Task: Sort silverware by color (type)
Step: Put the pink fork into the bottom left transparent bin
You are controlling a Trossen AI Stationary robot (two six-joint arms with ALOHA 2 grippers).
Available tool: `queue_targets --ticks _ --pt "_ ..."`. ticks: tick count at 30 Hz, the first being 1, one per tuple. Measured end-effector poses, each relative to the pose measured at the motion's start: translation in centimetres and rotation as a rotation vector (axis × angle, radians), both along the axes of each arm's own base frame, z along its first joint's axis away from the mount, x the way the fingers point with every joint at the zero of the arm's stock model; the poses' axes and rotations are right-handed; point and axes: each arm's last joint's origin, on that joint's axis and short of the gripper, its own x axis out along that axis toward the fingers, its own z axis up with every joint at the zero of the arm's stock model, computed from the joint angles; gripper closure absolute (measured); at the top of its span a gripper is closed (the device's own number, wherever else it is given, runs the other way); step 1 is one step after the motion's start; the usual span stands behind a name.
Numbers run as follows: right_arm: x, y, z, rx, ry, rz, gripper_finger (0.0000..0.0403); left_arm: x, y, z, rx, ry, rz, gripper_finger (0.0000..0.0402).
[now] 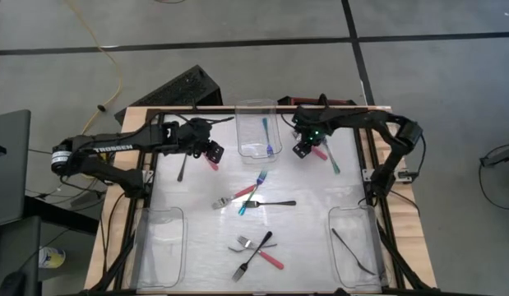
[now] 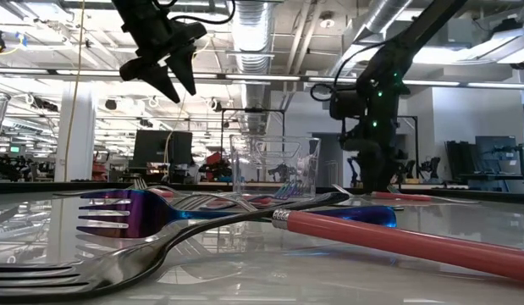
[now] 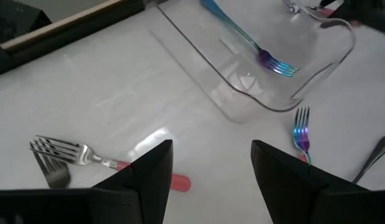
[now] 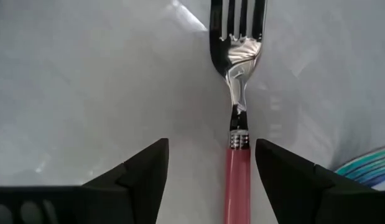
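My right gripper (image 1: 302, 150) (image 4: 208, 165) is open and low over the table near the far edge. Its fingers stand on either side of a red-handled fork (image 4: 238, 168) (image 1: 321, 152) lying flat, without touching it. A teal-handled fork (image 1: 332, 160) lies beside it. My left gripper (image 1: 211, 152) (image 3: 211, 168) (image 2: 179, 85) is open and raised above another red-handled fork (image 3: 86, 155) and a black fork (image 3: 49, 174) (image 1: 182, 168). A blue-handled fork (image 3: 267, 56) (image 1: 266, 136) lies in the far clear bin (image 1: 256, 105).
Loose forks of mixed colours lie in a group at mid-table (image 1: 254, 197) and another toward the near edge (image 1: 256, 247). A clear bin (image 1: 159, 212) sits at the near left. Another bin (image 1: 353, 210) at the near right holds a black fork (image 1: 353, 251). Free room lies between the groups.
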Motion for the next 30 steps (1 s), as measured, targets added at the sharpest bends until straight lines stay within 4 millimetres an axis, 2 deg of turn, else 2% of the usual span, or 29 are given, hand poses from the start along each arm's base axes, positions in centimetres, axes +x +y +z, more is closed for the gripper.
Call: queue_targets --ticks 5,9,12,17,24,28,30 --pt "0.3 -0.2 -1.0 -0.026 0.051 0.010 0.0148 0.0 -0.2 0.0 -0.018 -0.015 0.017 0.0200" --pt "0.3 -0.2 -1.5 -0.011 0.069 0.016 0.0177 0.1 -0.5 0.0 -0.020 -0.016 0.007 0.0200" --pt "0.3 -0.2 -1.6 -0.004 0.073 0.001 0.0226 0.2 -0.7 0.0 -0.022 -0.019 0.006 0.0200" --pt "0.3 0.1 -1.6 0.009 0.080 -0.055 0.0337 0.2 -1.0 0.0 -0.022 -0.017 -0.002 0.0200" --pt "0.1 0.0 -1.2 -0.001 0.064 -0.135 0.0343 0.1 -1.5 -0.3 -0.038 0.014 -0.011 0.0200" --pt "-0.6 0.2 0.5 -0.035 0.027 -0.177 0.0343 0.0 -1.9 -0.4 -0.045 0.038 -0.024 0.0200" --pt "-1.1 0.1 2.4 -0.073 -0.041 -0.213 0.0343 0.0 -2.1 -0.4 -0.046 0.036 -0.033 0.0200"
